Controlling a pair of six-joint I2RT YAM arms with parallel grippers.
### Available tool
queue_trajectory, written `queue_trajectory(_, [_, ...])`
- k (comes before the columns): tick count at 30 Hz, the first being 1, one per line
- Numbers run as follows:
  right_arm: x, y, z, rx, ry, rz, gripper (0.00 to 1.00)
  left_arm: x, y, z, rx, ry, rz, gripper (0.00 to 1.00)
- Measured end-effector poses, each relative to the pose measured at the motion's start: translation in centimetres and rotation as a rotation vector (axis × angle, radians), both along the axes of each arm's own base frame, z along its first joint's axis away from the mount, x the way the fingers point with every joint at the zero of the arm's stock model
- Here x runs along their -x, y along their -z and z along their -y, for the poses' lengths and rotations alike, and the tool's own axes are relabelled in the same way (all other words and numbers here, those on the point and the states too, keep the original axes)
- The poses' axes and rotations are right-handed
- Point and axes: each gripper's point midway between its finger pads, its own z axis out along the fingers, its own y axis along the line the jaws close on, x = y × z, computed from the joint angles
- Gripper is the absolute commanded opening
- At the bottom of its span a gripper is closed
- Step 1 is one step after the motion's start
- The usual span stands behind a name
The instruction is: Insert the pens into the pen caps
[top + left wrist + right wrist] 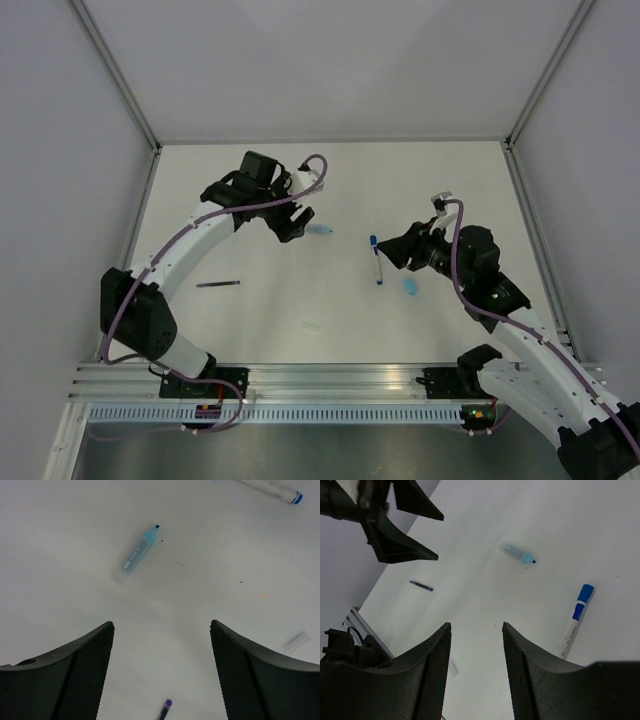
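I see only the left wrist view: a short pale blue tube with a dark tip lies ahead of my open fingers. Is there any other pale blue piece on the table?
Observer: Yes, a pale blue cap lies beside the near end of the white pen with blue ends, close to the right gripper.
Operator: I see only a purple tip below. What is it?
Observer: It is the dark pen, lying alone on the left part of the table.
Operator: Does the right gripper hold anything?
Observer: No, its jaws stand open and empty.
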Motion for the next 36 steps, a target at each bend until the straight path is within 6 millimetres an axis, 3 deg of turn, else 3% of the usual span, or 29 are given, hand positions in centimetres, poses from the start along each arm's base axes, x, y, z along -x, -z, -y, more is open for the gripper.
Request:
queue_trajectory(7, [0.5,-2.9,1.6,-0.019,0.066,0.117,0.52,-2.9,6.2,1.7,-0.190,0.325,0.032,0.85])
queue_trajectory(17, [1.5,-6.6,4.4,-0.049,0.183,0.259,0.52,-8.6,11.2,3.6,-0.271,0.520,0.025,0.83])
queue_trajectory(28, [1.5,-6.4,4.9,-0.035,0.205,0.259,0.52,-7.7,16.5,3.9,-0.263,0.580,-0.097,0.75])
queue_trajectory(36, [1.6,-6.3,4.9,-0.034,0.204,0.256,0.52,-7.4,17.3,4.1,-0.267,0.586,-0.113,0.71])
